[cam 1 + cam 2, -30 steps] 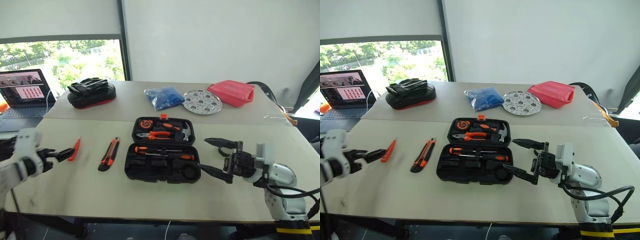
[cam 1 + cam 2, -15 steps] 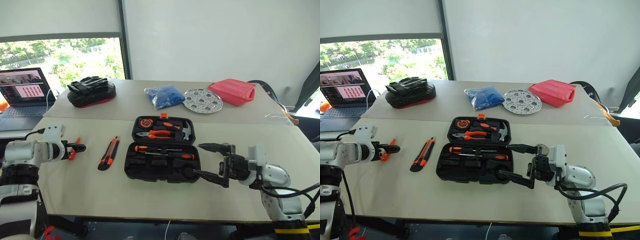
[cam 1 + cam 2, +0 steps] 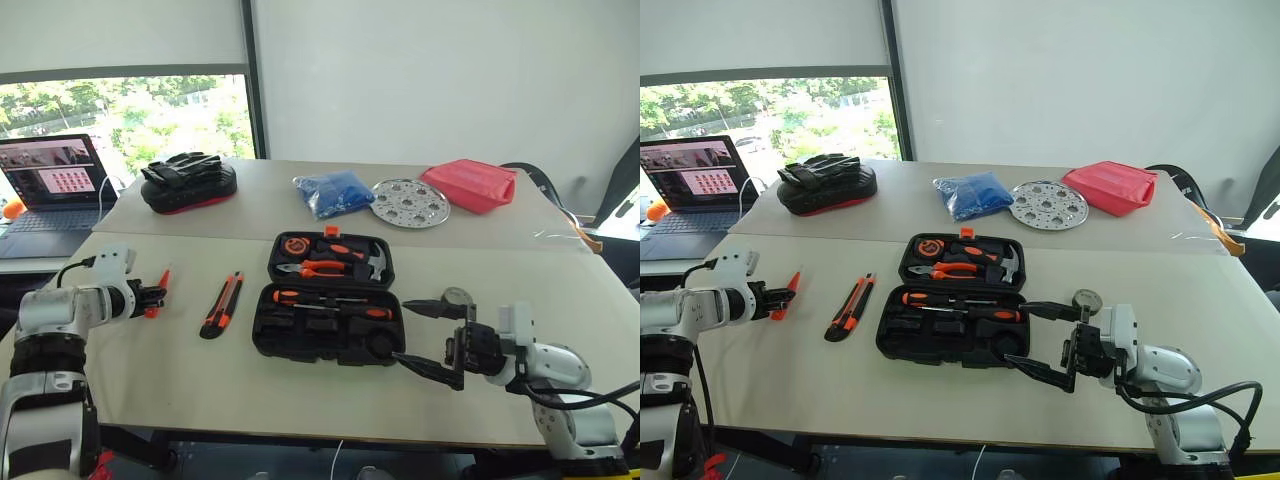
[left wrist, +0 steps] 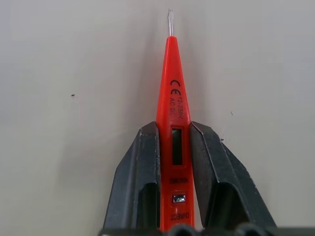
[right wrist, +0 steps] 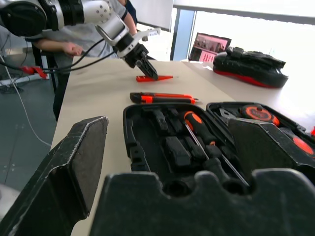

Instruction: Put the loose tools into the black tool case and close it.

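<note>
My left gripper point(image 4: 173, 162) has both fingers pressed against the sides of the orange tester point(image 4: 173, 123), which lies flat on the table point(image 3: 150, 390) with its metal tip pointing away from the wrist. In the head view that tester point(image 3: 791, 290) sits at about 9 o'clock from the case point(image 3: 955, 310), well apart from it. Between the two lies the knife point(image 3: 848, 305), just off the case's left edge.

The case is open, both halves flat on the table. The far half holds pliers, a hammer and a round tape measure; the near half holds two screwdrivers point(image 3: 960, 298) in the slots along its far edge, the rest of the slots looking dark and, as far as I can tell, unfilled.

My right gripper point(image 3: 1045, 340) hangs at 4 o'clock from the case with its fingers spread wide, holding nothing. A small grey tape roll point(image 3: 1086, 298) stands just beyond it.
</note>
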### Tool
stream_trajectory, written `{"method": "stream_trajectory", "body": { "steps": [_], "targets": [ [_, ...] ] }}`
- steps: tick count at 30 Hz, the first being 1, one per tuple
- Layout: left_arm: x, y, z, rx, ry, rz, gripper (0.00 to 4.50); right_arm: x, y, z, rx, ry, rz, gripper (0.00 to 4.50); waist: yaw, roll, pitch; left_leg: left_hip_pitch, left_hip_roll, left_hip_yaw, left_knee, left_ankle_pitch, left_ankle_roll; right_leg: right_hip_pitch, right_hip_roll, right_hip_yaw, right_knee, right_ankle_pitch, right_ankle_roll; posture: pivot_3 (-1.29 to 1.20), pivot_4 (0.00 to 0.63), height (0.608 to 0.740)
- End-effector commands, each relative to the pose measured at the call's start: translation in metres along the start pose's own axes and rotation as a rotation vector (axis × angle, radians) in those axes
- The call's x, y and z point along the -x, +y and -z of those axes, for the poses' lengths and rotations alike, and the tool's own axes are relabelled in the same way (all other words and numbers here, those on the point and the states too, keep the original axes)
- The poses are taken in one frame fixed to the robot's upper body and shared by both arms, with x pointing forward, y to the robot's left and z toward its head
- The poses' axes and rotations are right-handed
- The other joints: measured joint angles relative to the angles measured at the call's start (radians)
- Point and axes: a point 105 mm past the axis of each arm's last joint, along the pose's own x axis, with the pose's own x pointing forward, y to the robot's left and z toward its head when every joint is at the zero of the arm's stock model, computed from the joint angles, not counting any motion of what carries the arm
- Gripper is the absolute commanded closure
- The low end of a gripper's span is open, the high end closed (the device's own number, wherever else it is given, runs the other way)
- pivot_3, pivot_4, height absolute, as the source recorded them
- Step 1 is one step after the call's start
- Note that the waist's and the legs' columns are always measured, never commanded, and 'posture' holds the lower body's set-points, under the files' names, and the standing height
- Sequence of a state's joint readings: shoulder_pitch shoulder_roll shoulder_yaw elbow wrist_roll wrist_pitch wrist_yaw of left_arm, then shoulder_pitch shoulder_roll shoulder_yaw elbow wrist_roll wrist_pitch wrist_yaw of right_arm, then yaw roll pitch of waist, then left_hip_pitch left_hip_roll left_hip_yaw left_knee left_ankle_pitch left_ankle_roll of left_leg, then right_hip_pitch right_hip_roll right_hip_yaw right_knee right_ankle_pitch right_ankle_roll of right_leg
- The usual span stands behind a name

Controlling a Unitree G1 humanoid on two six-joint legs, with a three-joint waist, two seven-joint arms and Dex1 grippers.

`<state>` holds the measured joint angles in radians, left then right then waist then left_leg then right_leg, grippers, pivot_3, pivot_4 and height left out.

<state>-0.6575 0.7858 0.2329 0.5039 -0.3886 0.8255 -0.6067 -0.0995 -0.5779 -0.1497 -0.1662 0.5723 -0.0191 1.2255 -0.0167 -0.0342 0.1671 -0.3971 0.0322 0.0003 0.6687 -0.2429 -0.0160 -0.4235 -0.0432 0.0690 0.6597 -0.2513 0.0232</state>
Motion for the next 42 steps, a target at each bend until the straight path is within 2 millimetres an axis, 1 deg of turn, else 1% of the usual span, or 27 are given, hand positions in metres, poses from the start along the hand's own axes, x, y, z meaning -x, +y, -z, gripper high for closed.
{"method": "stream_trajectory", "body": {
  "steps": [1,2,3,4,5,6,7,8,10,12,14,18,22,29,35,42],
  "targets": [
    [0.030,-0.061,-0.062,-0.227,-0.324,0.379,4.07,0.010,-0.004,-0.015,0.075,0.004,0.034,0.00,0.003,-0.001,0.001,0.000,0.000,0.000,0.000,0.000,0.000,0.000,0.000,0.000,0.000,0.000,0.000,0.00,0.150,0.740],
    [0.043,-0.092,-0.062,-0.341,-0.368,0.579,4.07,0.013,-0.004,-0.016,0.074,0.009,0.039,0.00,0.005,-0.001,0.001,-0.002,0.000,-0.001,0.002,0.000,0.000,-0.001,0.000,-0.001,0.000,0.000,0.000,0.00,0.150,0.740],
    [0.053,-0.116,-0.057,-0.436,-0.385,0.736,4.07,0.016,-0.003,-0.018,0.073,0.012,0.043,0.00,0.005,-0.001,0.001,-0.002,0.000,0.000,0.002,0.000,0.000,0.000,-0.001,-0.001,0.000,0.000,0.000,0.00,0.150,0.740],
    [0.056,-0.130,-0.047,-0.534,-0.347,0.830,4.07,0.018,-0.002,-0.019,0.075,0.013,0.048,0.00,0.006,-0.001,0.001,-0.002,0.000,0.000,0.002,0.000,0.000,0.001,-0.001,-0.001,-0.001,0.000,0.000,0.00,0.150,0.740],
    [0.053,-0.141,-0.032,-0.651,-0.259,0.889,4.07,0.020,-0.001,-0.019,0.076,0.017,0.052,0.00,0.007,-0.001,0.001,-0.002,0.000,0.000,0.002,0.000,0.000,0.001,-0.001,-0.001,-0.002,0.000,0.000,0.00,0.150,0.740],
    [0.048,-0.146,-0.018,-0.754,-0.180,0.927,4.07,0.021,-0.001,-0.018,0.074,0.024,0.060,0.00,0.007,-0.001,0.001,-0.002,0.000,0.000,0.002,0.000,0.000,0.001,-0.001,-0.001,-0.002,0.000,0.000,0.00,0.150,0.740],
    [0.043,-0.152,-0.006,-0.851,-0.118,0.966,4.07,0.021,0.000,-0.018,0.073,0.030,0.066,0.00,0.006,-0.001,0.001,-0.001,0.000,0.000,0.002,0.000,0.000,0.002,-0.001,0.000,-0.002,0.000,0.000,0.00,0.150,0.740],
    [0.038,-0.161,0.001,-0.905,-0.086,1.011,4.07,0.022,0.001,-0.017,0.072,0.036,0.067,0.00,0.004,0.000,0.000,0.000,-0.001,0.000,0.002,0.000,0.000,0.003,0.000,0.000,-0.003,0.000,0.000,0.00,0.150,0.740],
    [0.027,-0.183,0.001,-0.931,-0.102,1.077,4.07,0.022,0.005,-0.015,0.069,0.046,0.065,0.00,0.005,0.000,0.000,0.002,-0.001,0.001,0.002,0.000,0.000,0.004,0.000,0.001,-0.002,0.000,0.001,0.00,0.150,0.740],
    [0.015,-0.203,-0.002,-0.936,-0.107,1.106,4.07,0.021,0.009,-0.014,0.062,0.049,0.068,0.00,0.006,0.000,0.001,0.000,0.000,0.000,0.006,0.001,0.001,0.004,0.002,0.000,-0.001,0.000,0.001,0.00,0.150,0.740],
    [0.001,-0.213,0.003,-1.007,-0.064,1.091,4.07,0.021,0.013,-0.015,0.053,0.053,0.073,0.00,0.003,0.000,0.001,-0.003,0.000,0.000,0.010,0.001,0.001,0.003,0.003,0.000,0.000,0.000,0.002,0.00,0.150,0.740],
    [-0.020,-0.214,0.015,-1.088,0.036,1.056,4.07,0.022,0.019,-0.015,0.041,0.062,0.089,0.00,-0.012,0.000,0.001,-0.003,0.000,0.000,0.010,0.000,0.003,0.003,0.003,0.002,0.000,0.001,0.003,0.00,0.150,0.740],
    [-0.033,-0.204,0.025,-1.178,0.131,1.005,4.07,0.022,0.021,-0.017,0.042,0.060,0.116,0.00,-0.020,0.000,0.001,-0.003,0.000,-0.001,0.010,0.000,0.003,0.002,0.003,0.002,0.001,0.000,0.003,0.00,0.150,0.740],
    [-0.039,-0.200,0.031,-1.208,0.214,0.990,4.07,0.020,0.024,-0.018,0.041,0.062,0.140,0.00,-0.015,0.000,0.001,-0.003,0.000,-0.001,0.010,0.000,0.003,0.002,0.003,0.002,0.001,0.000,0.003,0.00,0.150,0.740],
    [-0.037,-0.194,0.037,-1.224,0.295,0.989,4.07,0.018,0.025,-0.017,0.040,0.057,0.147,0.00,-0.014,0.000,0.001,-0.002,0.000,-0.001,0.010,0.000,0.003,0.003,0.003,0.002,0.002,0.000,0.003,0.00,0.150,0.740],
    [-0.038,-0.189,0.039,-1.235,0.349,0.957,4.07,0.016,0.023,-0.016,0.040,0.053,0.142,0.00,-0.018,0.000,0.001,-0.002,0.000,-0.001,0.010,0.000,0.003,0.003,0.003,0.002,0.002,0.000,0.003,0.00,0.150,0.740]
  ]
}}
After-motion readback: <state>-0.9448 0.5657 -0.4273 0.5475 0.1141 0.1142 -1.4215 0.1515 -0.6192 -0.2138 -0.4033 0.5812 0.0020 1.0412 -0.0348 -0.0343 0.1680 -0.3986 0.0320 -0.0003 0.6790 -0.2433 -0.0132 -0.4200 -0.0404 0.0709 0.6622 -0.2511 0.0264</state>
